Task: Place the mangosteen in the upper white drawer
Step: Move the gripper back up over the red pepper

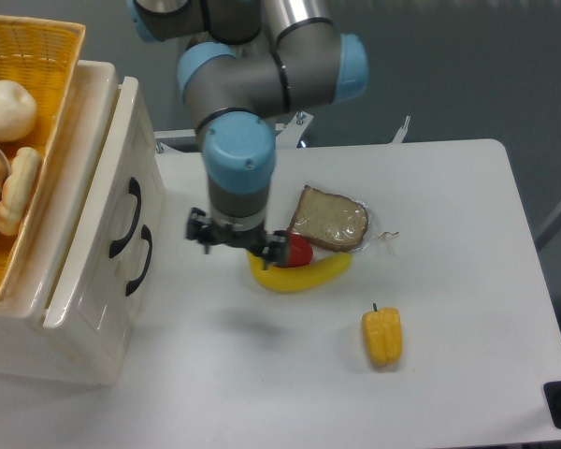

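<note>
A curved yellow banana (304, 273) lies on the white table (449, 234), with a small red pepper (300, 251) touching its upper side and a slice of brown bread in clear plastic wrap (330, 220) just behind that. A yellow bell pepper (382, 336) sits apart from the banana, nearer the table's front edge. Far left of the banana, a yellow wicker basket (51, 56) holds pale rounded items.
</note>
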Motion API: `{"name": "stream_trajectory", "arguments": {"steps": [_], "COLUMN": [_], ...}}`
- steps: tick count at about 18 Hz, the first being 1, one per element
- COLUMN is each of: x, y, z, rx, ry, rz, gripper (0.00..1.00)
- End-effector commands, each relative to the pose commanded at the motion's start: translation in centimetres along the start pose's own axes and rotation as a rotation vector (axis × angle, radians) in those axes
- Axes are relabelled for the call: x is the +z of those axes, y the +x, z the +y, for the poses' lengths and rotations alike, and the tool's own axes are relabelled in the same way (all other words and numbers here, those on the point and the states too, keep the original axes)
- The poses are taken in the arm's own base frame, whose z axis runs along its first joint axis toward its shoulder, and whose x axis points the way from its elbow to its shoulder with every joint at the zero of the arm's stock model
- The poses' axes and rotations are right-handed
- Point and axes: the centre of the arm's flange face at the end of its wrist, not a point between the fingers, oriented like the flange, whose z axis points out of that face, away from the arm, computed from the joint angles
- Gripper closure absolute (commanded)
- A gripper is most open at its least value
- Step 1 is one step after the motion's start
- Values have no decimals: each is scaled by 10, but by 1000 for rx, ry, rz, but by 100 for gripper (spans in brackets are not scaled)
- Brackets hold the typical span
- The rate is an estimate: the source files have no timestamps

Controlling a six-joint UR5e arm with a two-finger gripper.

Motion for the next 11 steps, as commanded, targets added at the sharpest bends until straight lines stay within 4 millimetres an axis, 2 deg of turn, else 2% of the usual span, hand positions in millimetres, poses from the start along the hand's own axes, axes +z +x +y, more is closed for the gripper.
{"name": "stream_trajectory", "arguments": {"steps": [5,8,11], "x": [-3,-2,-15], "y": [-69,-96,-113], "z": [50,75,98], "rx": [6,36,20], "ry": [5,3,19], "rz": [-2,-2,-18], "gripper": [0,0,0]}}
